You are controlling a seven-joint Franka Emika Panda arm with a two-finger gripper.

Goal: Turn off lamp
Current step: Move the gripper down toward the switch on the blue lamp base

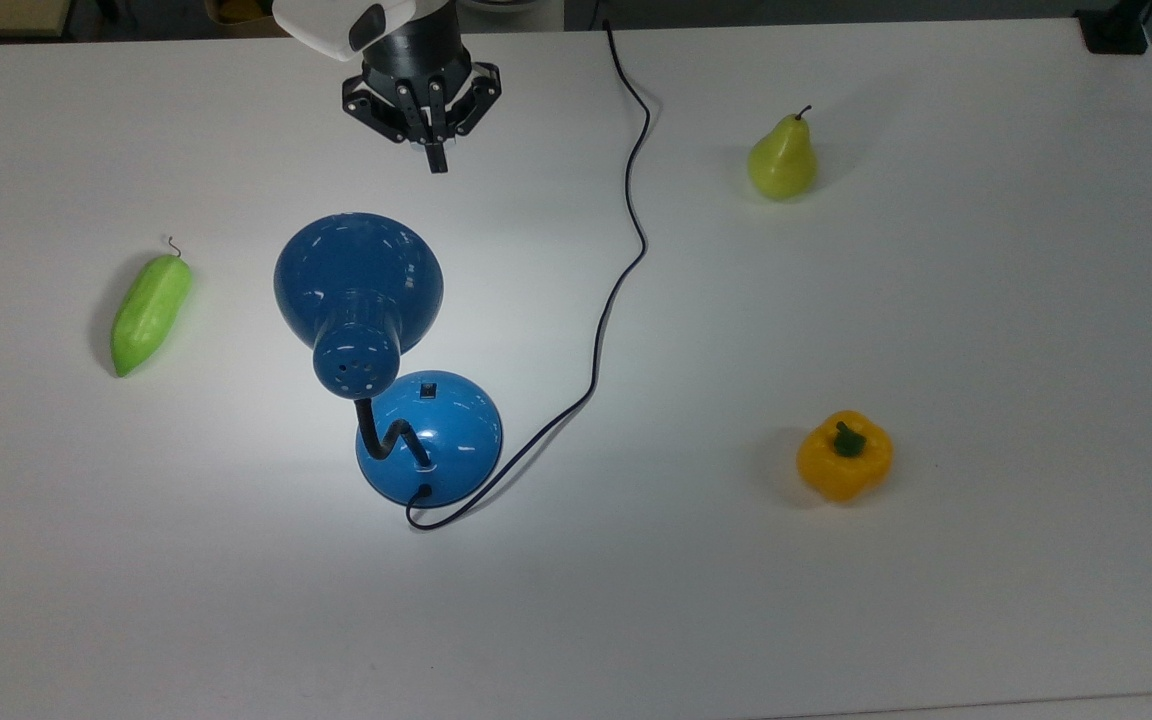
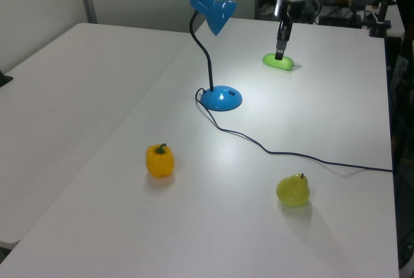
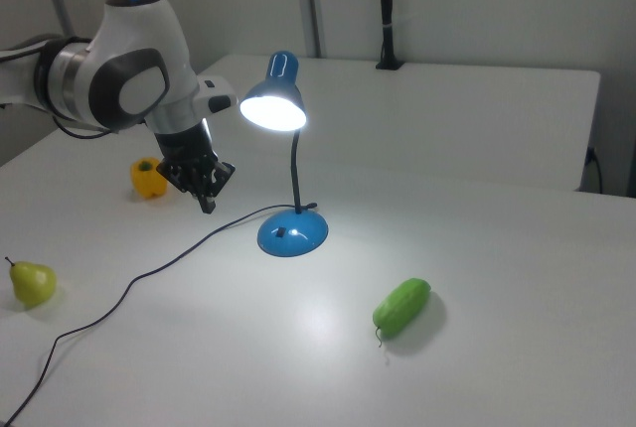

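One glossy blue lamp (image 1: 391,370), lit; one pear (image 1: 782,160), pepper (image 1: 844,455), cucumber (image 1: 150,312). Gripper (image 1: 438,160) at 12 o'clock, fingers together.

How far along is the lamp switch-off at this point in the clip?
Nothing is done yet: the glossy blue desk lamp glows brightly under its shade, lighting the white table. In hand: the claw, fingers shut, hangs above the table, apart from the lamp. Left: reach the small black switch on the domed base and press it.

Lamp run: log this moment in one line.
blue desk lamp: lit | switch: untouched | gripper: shut, above table, clear of lamp
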